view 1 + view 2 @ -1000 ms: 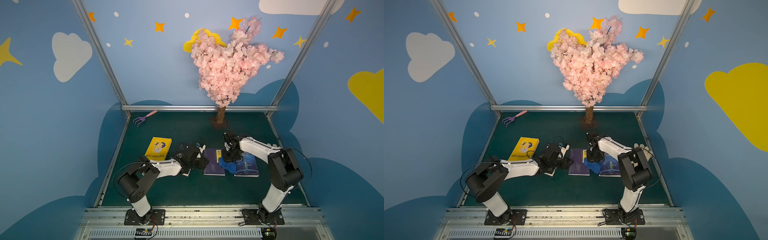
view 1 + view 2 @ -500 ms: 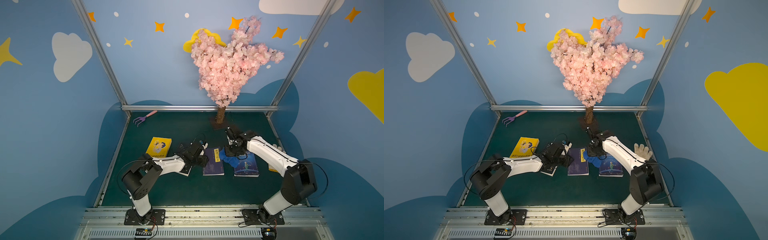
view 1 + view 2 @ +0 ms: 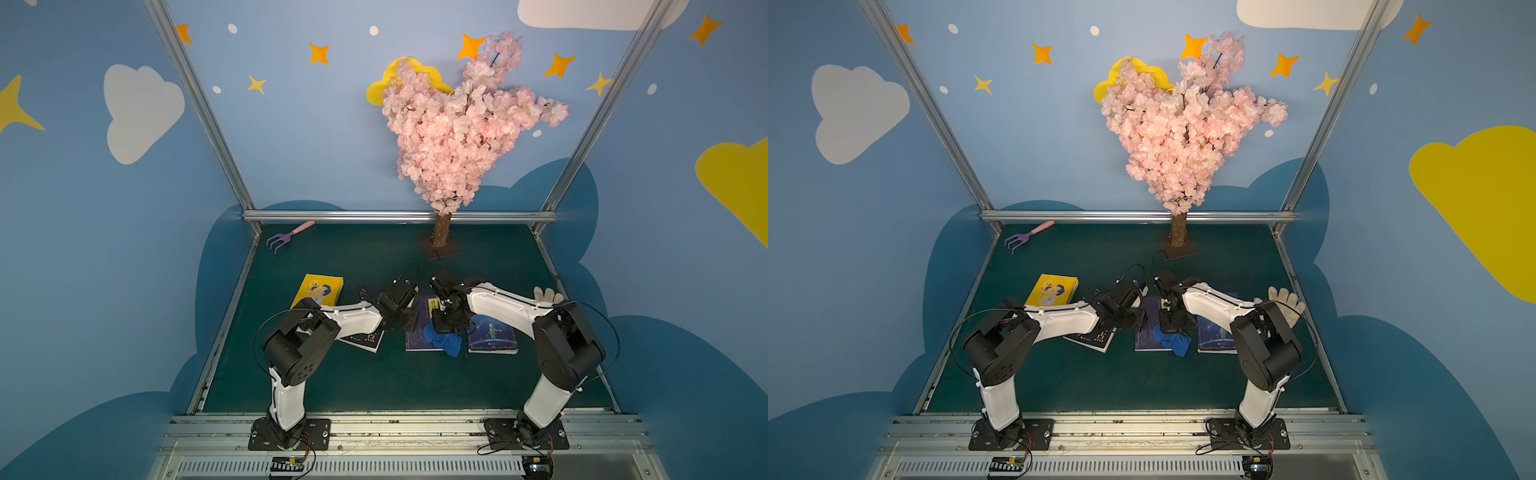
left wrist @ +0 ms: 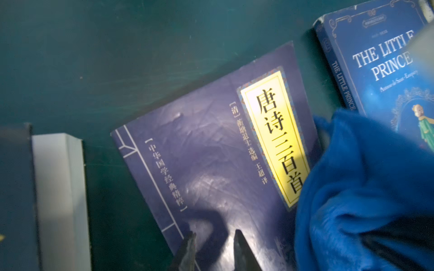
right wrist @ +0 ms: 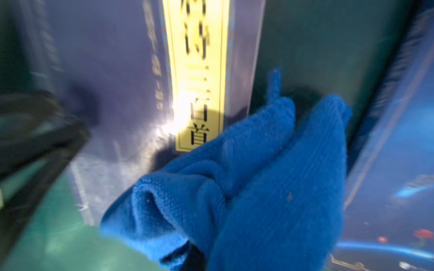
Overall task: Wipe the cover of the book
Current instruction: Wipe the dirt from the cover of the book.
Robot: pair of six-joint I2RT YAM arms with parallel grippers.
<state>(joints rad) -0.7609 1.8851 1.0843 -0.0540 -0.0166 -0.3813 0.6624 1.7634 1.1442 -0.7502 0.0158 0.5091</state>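
Where the purple book (image 4: 206, 169) lies flat in the middle of the green table (image 3: 374, 382), its yellow label (image 4: 274, 138) says 唐诗三百首 in big black letters, and a thin line of white writing down the other side of the cover says 中华国学经典精粹. Just beside it lies a blue book (image 4: 375, 70) that says THE LITTLE PRINCE on the front and again down its spine, with a little boy in a green coat drawn under the name. On the other side of the purple book sits a dark book (image 4: 16, 199) with white page edges. The right pincer (image 3: 441, 329) is closed tight on a blue cloth (image 5: 258, 178). The cloth bunches up out of it and sits on the edge of the purple book next to the blue book, hiding the bottom right corner of the yellow label. The left pincer (image 4: 215, 246) points at the far side of the cover from the cloth, with its two dark tips a small way apart and nothing between them. It is hard to tell if the tips touch the cover. In both top views each arm starts at the near edge of the table, goes up to a bent elbow, then leans forward and inward, so the two pincers are close together over the purple book. The left arm (image 3: 353, 318) passes over the dark book and the right arm (image 3: 503, 305) passes over the blue book
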